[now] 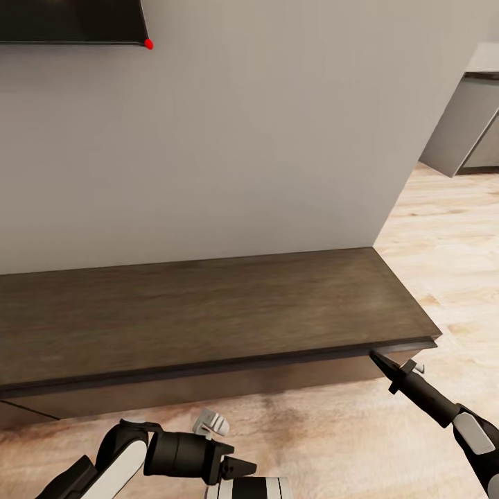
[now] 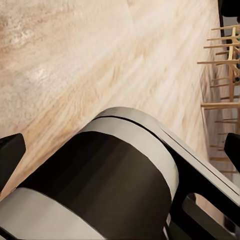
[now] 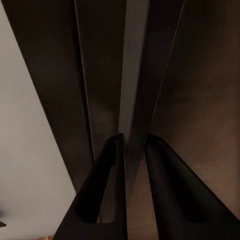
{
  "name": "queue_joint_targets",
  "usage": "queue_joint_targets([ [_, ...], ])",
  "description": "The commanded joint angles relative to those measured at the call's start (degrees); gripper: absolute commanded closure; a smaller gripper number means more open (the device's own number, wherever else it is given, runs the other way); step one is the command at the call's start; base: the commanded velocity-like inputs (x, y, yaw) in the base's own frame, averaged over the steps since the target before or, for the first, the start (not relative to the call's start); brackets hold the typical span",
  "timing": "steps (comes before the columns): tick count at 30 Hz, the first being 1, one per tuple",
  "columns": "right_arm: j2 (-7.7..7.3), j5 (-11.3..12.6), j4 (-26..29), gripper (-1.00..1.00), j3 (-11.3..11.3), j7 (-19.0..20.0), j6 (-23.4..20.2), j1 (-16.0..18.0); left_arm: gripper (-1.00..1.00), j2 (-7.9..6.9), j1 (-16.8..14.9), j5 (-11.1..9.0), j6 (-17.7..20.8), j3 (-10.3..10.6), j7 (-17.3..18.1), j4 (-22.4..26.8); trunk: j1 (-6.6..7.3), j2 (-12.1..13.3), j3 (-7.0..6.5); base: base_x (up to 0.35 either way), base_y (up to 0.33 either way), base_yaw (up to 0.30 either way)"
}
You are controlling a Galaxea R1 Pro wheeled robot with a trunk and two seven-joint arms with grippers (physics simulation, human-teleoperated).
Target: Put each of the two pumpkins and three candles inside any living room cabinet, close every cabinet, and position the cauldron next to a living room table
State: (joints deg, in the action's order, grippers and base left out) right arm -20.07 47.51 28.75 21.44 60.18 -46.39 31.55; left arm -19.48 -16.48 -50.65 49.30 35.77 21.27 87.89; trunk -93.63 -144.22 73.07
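**Right gripper at the cabinet's front edge**

We see the cabinet (image 1: 208, 312) as a long, low, dark brown unit set against the pale wall (image 1: 263, 138), its flat top bare and its front face in shadow beneath an overhanging top edge. Its fronts look flush and shut from the head view, as far as we can tell.

Our right gripper (image 1: 378, 362) reaches up from the lower right, its dark pointed tip sitting just under the cabinet's top edge near the right-hand end. In the right wrist view, the right gripper (image 3: 134, 150) shows its two fingers (image 3: 102, 190) drawn close together with a long edge of the cabinet's front between them, pointing at the dark wood panels of the cabinet (image 3: 200, 90).

Our left gripper (image 1: 239, 466) lies low in the head view, over the wood floor (image 1: 443, 235) in front of the cabinet. In the left wrist view, we see one dark fingertip (image 2: 10, 155) at each side edge, far apart, so its jaws stand wide and hold nothing; between them is a grey and black rounded arm segment (image 2: 100, 185).

A dark screen (image 1: 69, 21) hangs on the wall at the upper left.
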Motion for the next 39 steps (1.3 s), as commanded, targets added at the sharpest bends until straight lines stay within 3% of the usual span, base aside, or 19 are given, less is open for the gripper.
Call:
queue_joint_targets([
  [1, 0.01, 1.7, 0.1, 1.00, 0.2, 1.9, -1.7, 0.1, -1.00, -0.03, 0.0, 0.0, 0.0, 0.1, 0.2, 0.0, 0.02, 0.0, 0.03, 0.000, 0.000, 0.000],
  [16, -0.06, 1.7, 0.1, 1.00, 0.2, 1.9, -1.7, 0.1, -1.00, -0.03, 0.0, 0.0, -0.4, 0.2, 0.2, 0.0, 0.02, 0.0, 0.03, -0.012, 0.000, 0.000],
  [30, -0.06, 1.7, 0.1, 1.00, 0.2, 1.9, -1.7, 0.1, -1.00, -0.03, 0.0, 0.0, -0.4, 0.5, 0.2, 0.0, 0.02, 0.0, 0.03, -0.205, 0.000, 0.000],
  [39, -0.13, 1.7, 0.1, 1.00, 0.3, 1.9, -1.7, 0.1, -1.00, -0.31, 0.0, 0.0, -1.8, 0.4, 0.4, 0.1, 0.02, 0.0, 0.03, -0.039, 0.000, 0.000],
])
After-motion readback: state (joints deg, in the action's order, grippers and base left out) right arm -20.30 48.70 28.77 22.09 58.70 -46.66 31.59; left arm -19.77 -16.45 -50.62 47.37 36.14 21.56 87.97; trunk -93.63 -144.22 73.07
